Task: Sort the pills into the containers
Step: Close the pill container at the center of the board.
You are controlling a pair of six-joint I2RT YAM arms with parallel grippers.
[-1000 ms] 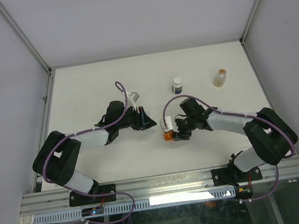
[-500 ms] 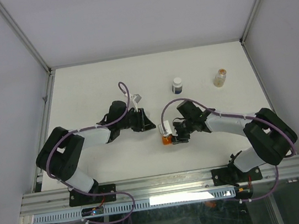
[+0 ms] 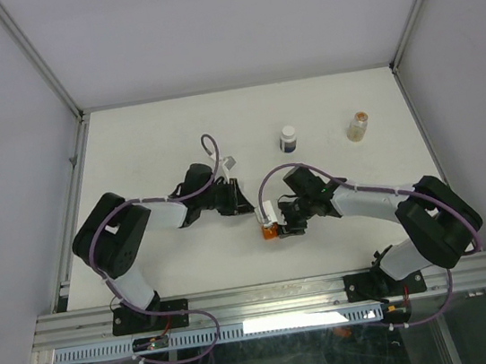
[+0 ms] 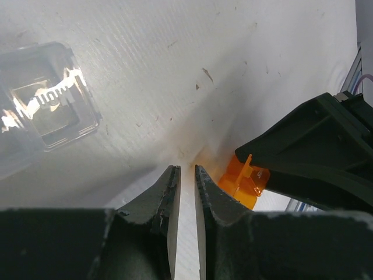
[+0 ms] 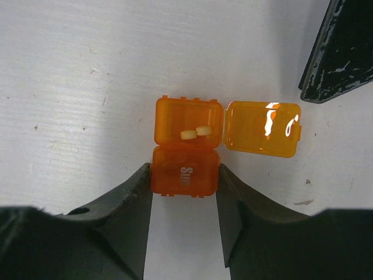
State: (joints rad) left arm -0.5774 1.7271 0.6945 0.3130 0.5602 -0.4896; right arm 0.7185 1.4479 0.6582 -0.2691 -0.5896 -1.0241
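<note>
The top external camera is fixed high above and behind both arm bases and looks down from far off on the whole flat white table [image 3: 147, 141]. The left wrist camera sits low and very close, facing forward along the left gripper [image 4: 186, 169], with the translucent orange hinged plastic box [image 4: 243, 182] just ahead and right of its fingertips; the right wrist camera looks straight down, close, with that box between the fingers of the right gripper [image 5: 185, 169]. All three views share the box, and each wrist view catches part of the other gripper.
</note>
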